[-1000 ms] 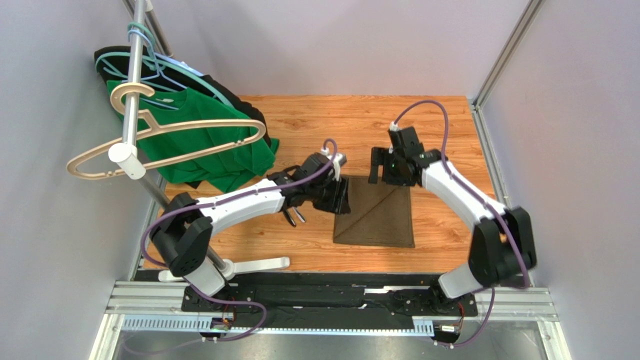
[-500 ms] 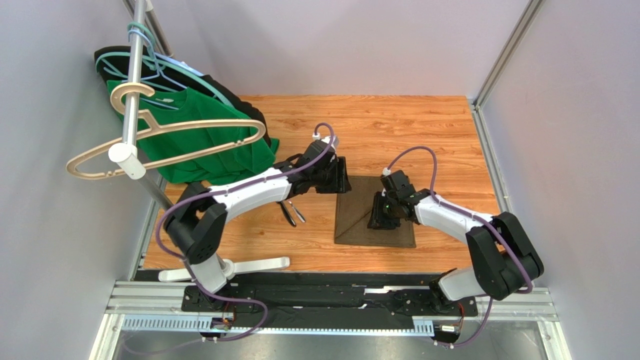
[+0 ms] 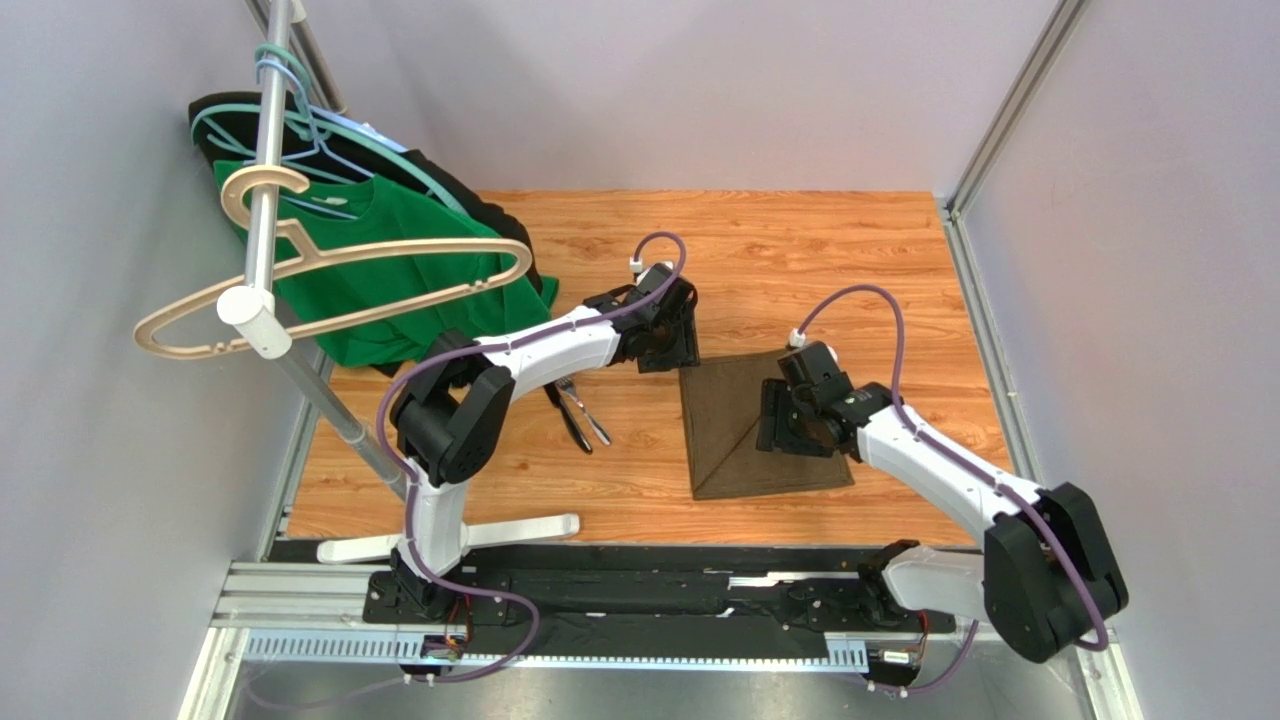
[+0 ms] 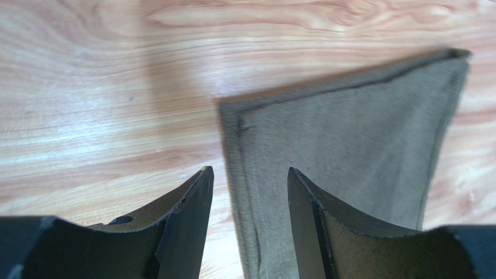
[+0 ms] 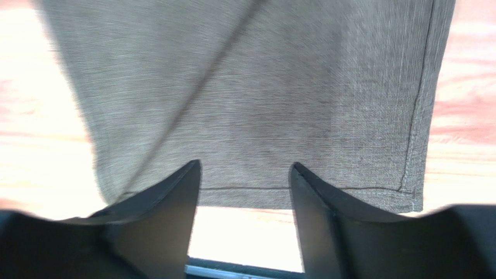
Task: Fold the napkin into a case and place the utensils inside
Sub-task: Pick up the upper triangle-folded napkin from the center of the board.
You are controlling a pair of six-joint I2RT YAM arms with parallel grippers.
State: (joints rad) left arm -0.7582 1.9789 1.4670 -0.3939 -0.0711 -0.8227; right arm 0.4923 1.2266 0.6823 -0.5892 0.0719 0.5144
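Far left: green shirt (image 3: 436, 308) hangs behind an empty beige hanger (image 3: 338, 278) on the metal rack, clear of the work.

Utensils (image 3: 580, 419): slim dark-handled pieces with silvery ends, bunched on the wood-grain tabletop (image 3: 842, 255) just left of the cloth, under the left forearm. Their long axes run roughly far-to-near, with the near ends leaning right. I can separate the individual pieces from the top view.

Left gripper (image 3: 669, 342) sits at the far-left corner of the dark olive-brown rectangular cloth napkin (image 3: 751, 450). On the left wrist cam the gripper (image 4: 249, 170) has its fingers (image 4: 189, 215) moderately apart with nothing clamped. The napkin (image 4: 343, 145) lies flat on the wood below. Its left hem runs up through the gap between the fingers, and its corner is just beyond the tips.

The napkin lies centre-right on the tabletop. It's a short rectangle, with its long axis far-to-near and the near end swung slightly right. A diagonal crease crosses it. It's flat, not a narrow pouch.

Right gripper (image 3: 784, 425) is over the napkin's middle-right. On the right wrist cam the gripper (image 5: 244, 164) has its fingers (image 5: 326, 215) apart too, gripping nothing. The napkin (image 5: 279, 99) fills the view beyond the tips, and one hemmed edge crosses the gap between them. That frame is blurred, so I can't tell if the tips touch the fabric.
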